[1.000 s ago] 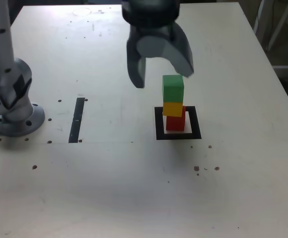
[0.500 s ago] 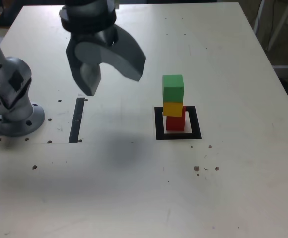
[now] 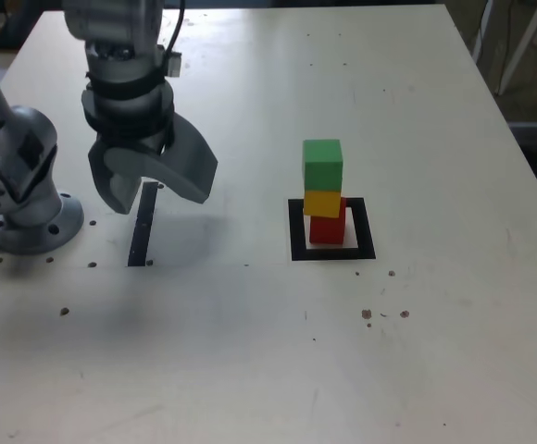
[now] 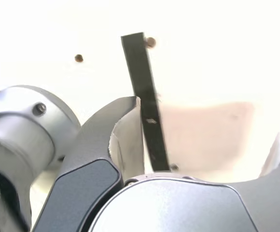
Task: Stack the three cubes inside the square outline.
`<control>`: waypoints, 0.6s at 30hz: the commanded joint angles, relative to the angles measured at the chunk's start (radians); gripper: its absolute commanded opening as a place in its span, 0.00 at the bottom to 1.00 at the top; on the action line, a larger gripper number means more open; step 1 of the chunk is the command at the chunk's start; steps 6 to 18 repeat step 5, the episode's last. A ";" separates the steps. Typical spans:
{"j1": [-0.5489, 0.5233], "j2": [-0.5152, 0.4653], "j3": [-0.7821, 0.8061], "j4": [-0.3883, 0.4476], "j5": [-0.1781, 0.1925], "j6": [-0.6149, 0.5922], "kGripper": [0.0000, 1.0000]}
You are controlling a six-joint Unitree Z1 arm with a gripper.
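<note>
From here I see the green cube (image 3: 322, 165) on the yellow (image 3: 322, 203), on the red (image 3: 328, 230), inside the square (image 3: 366, 228). My gripper (image 3: 162, 203) hangs near the black strip (image 3: 143, 225), fingers apart, nothing between.

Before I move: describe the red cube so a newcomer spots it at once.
On the white table, find the thick black square outline. Inside stands a three-cube stack. The red cube is the bottom one, beneath the yellow cube and the green cube on top.
</note>
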 commanded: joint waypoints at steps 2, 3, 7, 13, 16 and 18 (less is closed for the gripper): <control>0.035 -0.009 0.014 -0.004 -0.008 0.025 0.97; 0.044 -0.016 0.018 0.000 -0.011 0.033 0.97; 0.056 -0.028 0.028 0.007 -0.012 0.047 0.97; 0.056 -0.028 0.028 0.007 -0.012 0.047 0.97; 0.056 -0.028 0.028 0.007 -0.012 0.047 0.97; 0.056 -0.028 0.028 0.007 -0.012 0.047 0.97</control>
